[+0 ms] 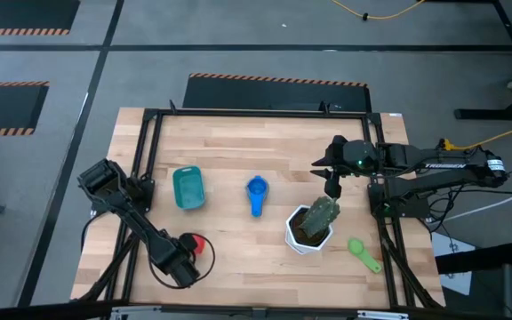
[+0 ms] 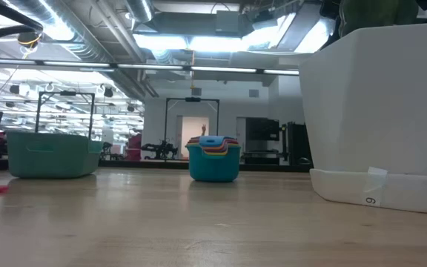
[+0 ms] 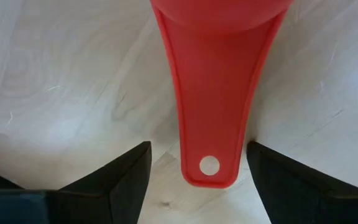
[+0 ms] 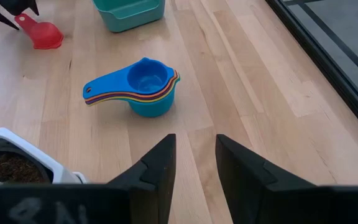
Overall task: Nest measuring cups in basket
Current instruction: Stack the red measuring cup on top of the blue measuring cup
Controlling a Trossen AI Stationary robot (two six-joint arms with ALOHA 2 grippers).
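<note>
A light butcher-block wooden table (image 1: 238, 142) framed in black rails fills the overhead view. Toward its right stands a white hexagonal plastic pot with a green plant (image 1: 312, 226), looming large at the right of the low view. The small teal plastic rectangular basket (image 1: 188, 188) sits left of centre, with nothing visible inside it from above. Near the middle, well apart from the basket, rests a nested stack of plastic measuring cups topped by a blue one (image 1: 256, 193), coloured rims showing beneath it, handles pointing toward the front edge. A lone red plastic measuring cup (image 1: 196, 244) lies at the front left, its handle reaching between the parted fingers of the left gripper (image 3: 197, 171), which flank it without touching. A green plastic measuring cup (image 1: 363, 253) lies by the right rail, just beside the pot. The right gripper (image 4: 196, 158) hovers above the table behind the pot, its fingers slightly apart and holding nothing.
</note>
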